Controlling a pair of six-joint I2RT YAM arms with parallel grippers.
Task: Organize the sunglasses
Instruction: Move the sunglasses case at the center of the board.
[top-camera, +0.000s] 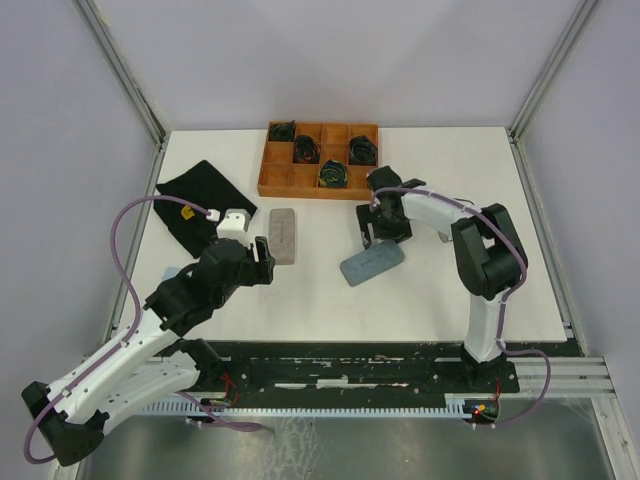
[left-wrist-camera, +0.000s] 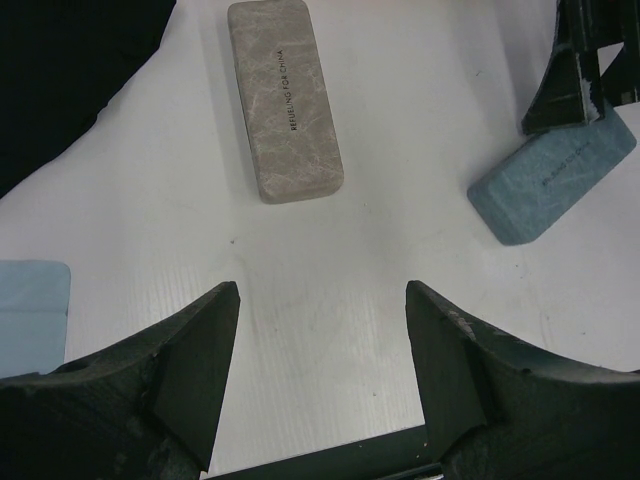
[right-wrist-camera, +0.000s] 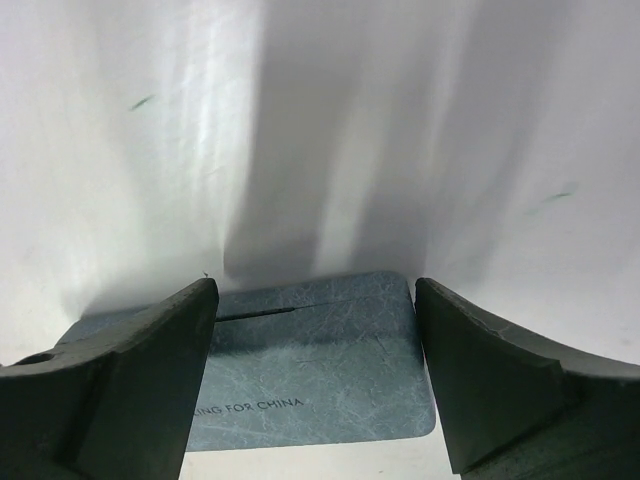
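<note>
Nearest the arm bases, the left gripper (top-camera: 263, 260) (left-wrist-camera: 320, 300) hovered over the white table (top-camera: 430, 300) just short of the near end of the grey case (top-camera: 284, 235) (left-wrist-camera: 285, 100). Its jaws were spread wide with nothing between them. A pale blue flat piece (top-camera: 172, 272) (left-wrist-camera: 30, 315) lay to the left of the grey case and nearer the bases, only partly in view.

To the right of the grey case, apart from it and angled, lay the blue case (top-camera: 371, 264) (left-wrist-camera: 550, 185) (right-wrist-camera: 320, 360), closed and flat on the table. The right gripper (top-camera: 365, 232) (right-wrist-camera: 315, 290) stood over that case's far end, right of the grey case. Its jaws were parted wide along the case's length, and contact could not be made out.

Left of the grey case and a little farther back, a black cloth (top-camera: 200, 200) (left-wrist-camera: 70, 70) was spread out. Beyond the grey case sat a wooden tray (top-camera: 268, 170) with square compartments, four of them holding dark green coiled bundles (top-camera: 333, 173).

No view showed wire frames plainly, so where the sunglasses lay could not be told.
</note>
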